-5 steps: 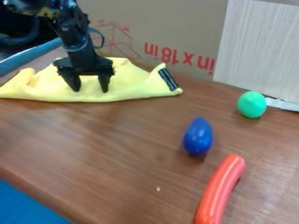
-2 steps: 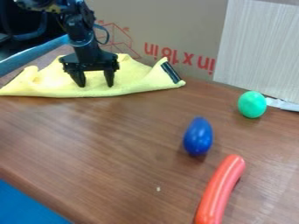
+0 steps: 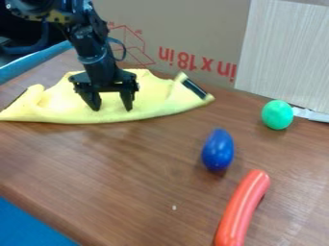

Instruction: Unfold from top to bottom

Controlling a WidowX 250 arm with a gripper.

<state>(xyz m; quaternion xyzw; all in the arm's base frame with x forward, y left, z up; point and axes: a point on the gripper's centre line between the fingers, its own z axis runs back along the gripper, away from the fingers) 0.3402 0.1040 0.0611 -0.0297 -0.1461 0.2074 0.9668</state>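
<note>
The gripper (image 3: 113, 108) hangs at the upper left, its two fingers spread apart, with their tips down over the middle of the yellow cloth (image 3: 61, 106). Whether the tips press on the fabric I cannot tell. Folded and rumpled, the cloth stretches from the left edge to the upper middle of the table. Its front edge is a long curve, and a dark striped patch lies at its raised right corner. Part of the cloth behind the gripper is hidden.
A cardboard box (image 3: 186, 29) stands behind the cloth. To the right are a round green toy (image 3: 277, 115), a blue egg-shaped one (image 3: 218, 150) and a red sausage-shaped toy (image 3: 242, 209) on the brown table (image 3: 122, 178). A blue tube runs at upper left.
The gripper has shifted right and lower in the view. The cloth's front edge has come nearer the camera and its right corner has moved right. The toys have stayed where they were.
</note>
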